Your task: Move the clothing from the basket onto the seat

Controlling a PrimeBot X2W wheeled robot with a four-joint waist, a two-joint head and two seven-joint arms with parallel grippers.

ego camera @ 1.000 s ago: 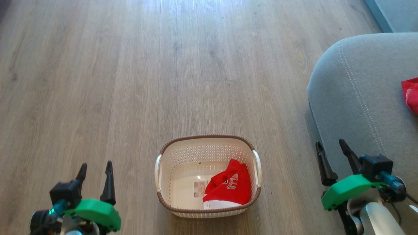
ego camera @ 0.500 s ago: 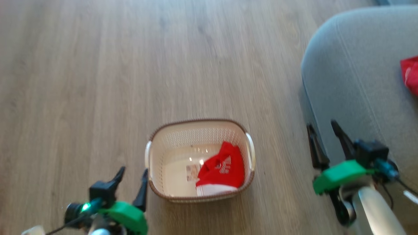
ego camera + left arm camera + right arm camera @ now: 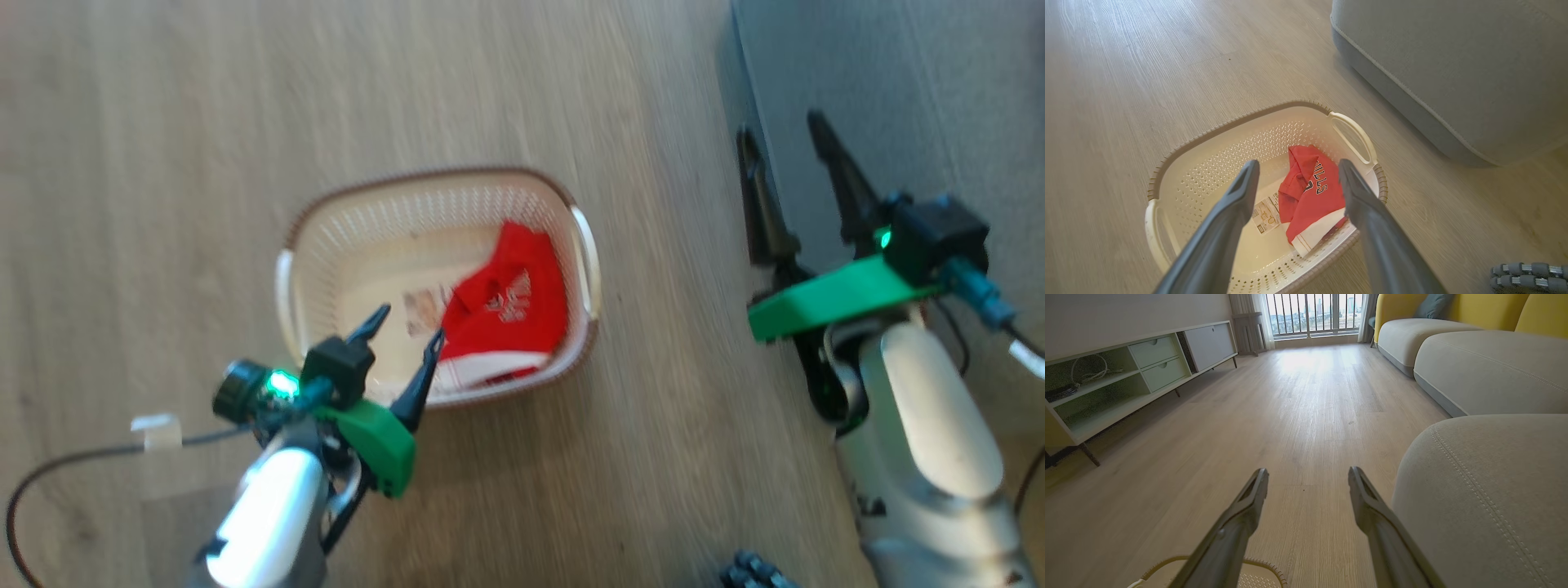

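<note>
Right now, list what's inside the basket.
One red garment with white trim lies in the basket, beside a label on the bottom. Whatever lies beneath the garment is hidden.

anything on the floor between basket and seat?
No. In the left wrist view the strip of floor between the basket and the seat is bare. The head view agrees; the open right claw hangs over the seat's edge.

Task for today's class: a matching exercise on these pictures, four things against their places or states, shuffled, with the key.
1. garment
2. basket
3. left gripper
4. right gripper

A. open, beside the seat
B. standing on the floor
C. open, pointing into the basket
D. lying in the basket

Pairs: 1-D, 2-B, 3-C, 4-A
</note>
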